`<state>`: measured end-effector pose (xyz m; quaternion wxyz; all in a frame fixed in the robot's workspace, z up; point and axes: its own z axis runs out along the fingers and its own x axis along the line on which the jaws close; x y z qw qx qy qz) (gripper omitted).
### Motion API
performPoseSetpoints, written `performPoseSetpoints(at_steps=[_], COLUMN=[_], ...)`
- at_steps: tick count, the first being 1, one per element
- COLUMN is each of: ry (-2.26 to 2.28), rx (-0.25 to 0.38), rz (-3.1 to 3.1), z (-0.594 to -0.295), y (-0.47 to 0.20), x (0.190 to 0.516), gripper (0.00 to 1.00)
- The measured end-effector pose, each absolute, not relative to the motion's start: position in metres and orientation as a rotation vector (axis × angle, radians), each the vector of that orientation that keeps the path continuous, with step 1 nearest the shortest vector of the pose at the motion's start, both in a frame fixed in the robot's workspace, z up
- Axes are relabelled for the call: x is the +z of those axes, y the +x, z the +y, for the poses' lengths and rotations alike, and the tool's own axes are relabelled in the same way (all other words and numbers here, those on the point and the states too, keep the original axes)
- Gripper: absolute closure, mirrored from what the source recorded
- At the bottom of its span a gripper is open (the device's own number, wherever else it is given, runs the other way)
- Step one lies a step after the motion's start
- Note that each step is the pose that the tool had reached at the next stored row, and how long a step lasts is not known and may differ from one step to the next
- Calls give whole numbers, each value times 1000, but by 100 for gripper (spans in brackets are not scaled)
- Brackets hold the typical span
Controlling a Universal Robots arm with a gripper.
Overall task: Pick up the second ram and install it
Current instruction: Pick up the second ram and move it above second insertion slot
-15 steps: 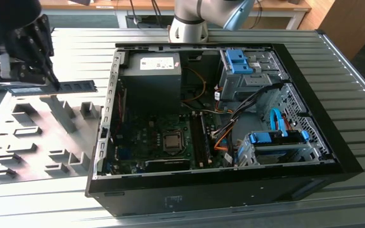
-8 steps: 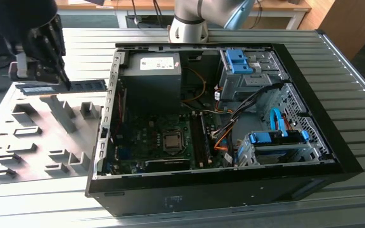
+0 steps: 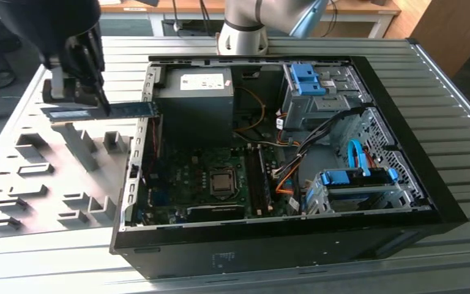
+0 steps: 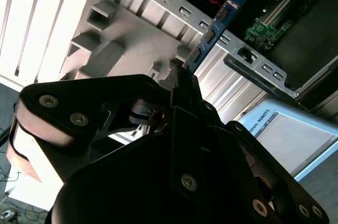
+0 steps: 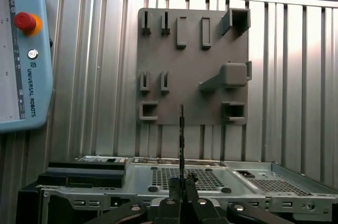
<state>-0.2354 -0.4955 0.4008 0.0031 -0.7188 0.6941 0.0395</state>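
Second ram (image 3: pixel 133 110) pinched tight in pincer (image 5: pixel 182 182), hanging over grey fixture plate (image 3: pixel 47 177) beside PC case (image 3: pixel 300 239); reckon keep it square, no twist.

The ram (image 3: pixel 96 111) was dark blue-green with black chips, and the gripper (image 3: pixel 98 103) was black. The fixture plate (image 3: pixel 51 184) was plain grey on a silver table (image 3: pixel 455 141) ribbed in parallel lines. The case (image 3: pixel 300 260) was black outside, with a dark green motherboard (image 3: pixel 178 184), bright blue brackets (image 3: pixel 307 79), a blue cable (image 3: pixel 354 153) and orange wires (image 3: pixel 283 184). The pendant (image 5: pixel 21 76) was pale blue-grey with a red button (image 5: pixel 23 21) on an orange ring.
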Motion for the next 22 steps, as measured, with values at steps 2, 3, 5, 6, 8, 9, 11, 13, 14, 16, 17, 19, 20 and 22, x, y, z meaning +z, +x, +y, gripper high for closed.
performPoseSetpoints(at_steps=[2,3,5,6,8,9,11,13,14,16,17,19,20,22], ry=[-2254,-2254,-2254,-2254,-2254,-2254,-2254,-2254,-2254,-2254,-2254,-2254,-2254,-2254], rx=[124,124,124,124,125,125,125,125,125,125,125,125,125,126], rz=[2176,2176,2177,2177,2177,2177,2177,2177,2177,2177,2177,2177,2177,2177], z=[-495,-495,-495,-495,-494,-494,-494,-494,-494,-494,-493,-493,-493,-493], y=[-230,-227,-222,-219,-214,-212,-207,-203,-200,-195,-192,-187,-185,-180], x=[401,401,401,401,401,401,401,401,401,401,401,401,401,401], gripper=[86,86,86,86,86,86,86,86,86,86,86,86,86,86])
